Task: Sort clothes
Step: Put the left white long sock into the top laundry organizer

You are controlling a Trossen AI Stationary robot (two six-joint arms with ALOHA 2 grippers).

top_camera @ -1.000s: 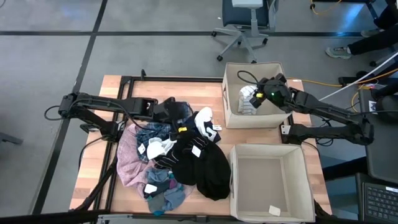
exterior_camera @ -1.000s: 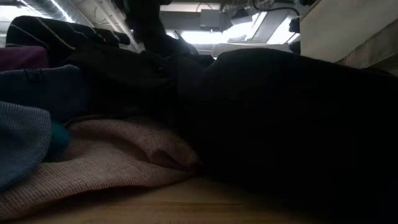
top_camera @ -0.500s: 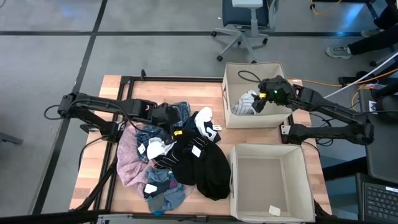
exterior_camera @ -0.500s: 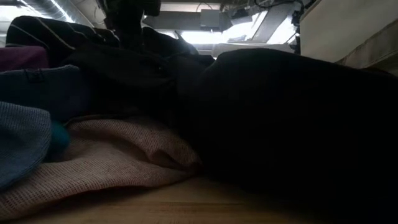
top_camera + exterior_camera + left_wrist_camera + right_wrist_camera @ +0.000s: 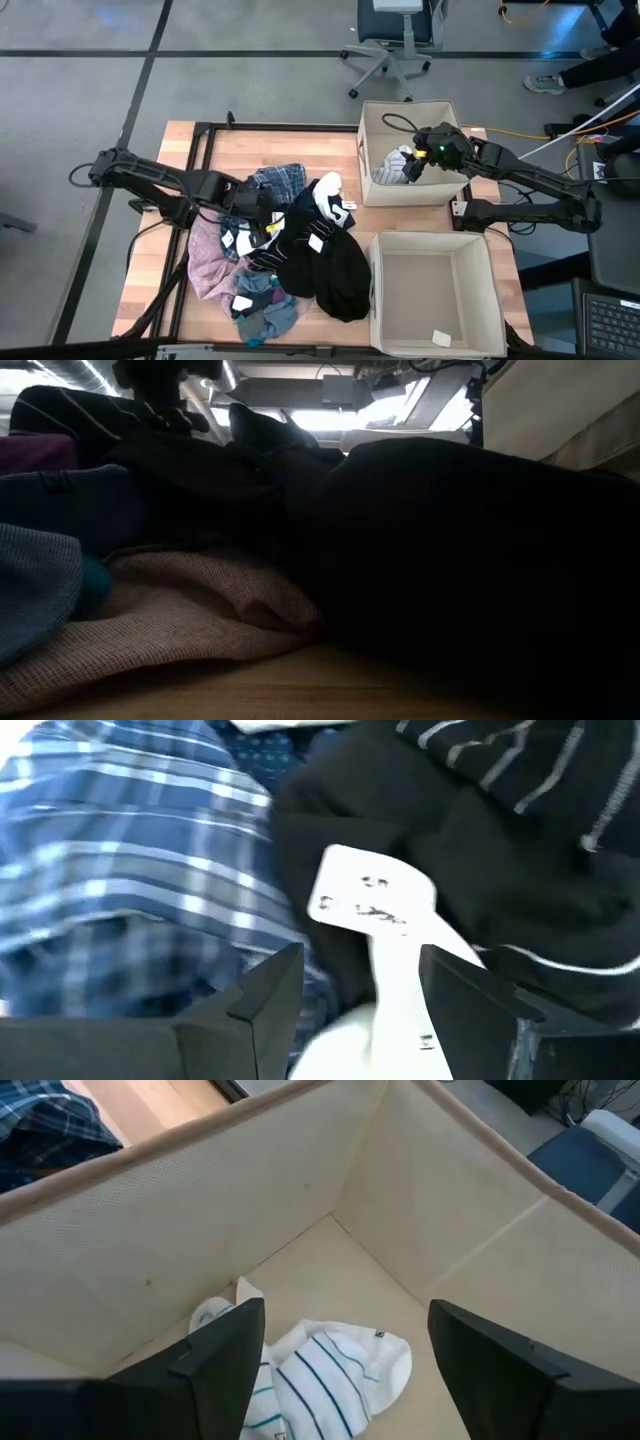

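The clothes lie in a pile (image 5: 285, 250) on the wooden table: blue plaid (image 5: 280, 180), black (image 5: 335, 265), pale pink (image 5: 205, 255), grey-teal (image 5: 265, 305), several with white tags. My left gripper (image 5: 262, 205) is open low over the pile's far part. In its wrist view its fingers (image 5: 265, 1005) stand on either side of a white tag (image 5: 370, 900), between blue plaid cloth (image 5: 130, 870) and black striped cloth (image 5: 520, 810). My right gripper (image 5: 418, 163) is open and empty above the far bin (image 5: 372, 115). A white striped garment (image 5: 325, 1370) lies on that bin's floor.
A second beige bin (image 5: 380, 290) stands at the near right with a small white item (image 5: 440, 338) inside. The low view shows pink cloth (image 5: 180, 620) and black cloth (image 5: 450, 560) close up. An office chair (image 5: 395, 40) stands beyond the table's far edge.
My left gripper has gone toward the table's near edge and a little left, over the pile, and the blue plaid cloth behind it now shows. The white striped garment has dropped from my right gripper and spread on the far bin's floor.
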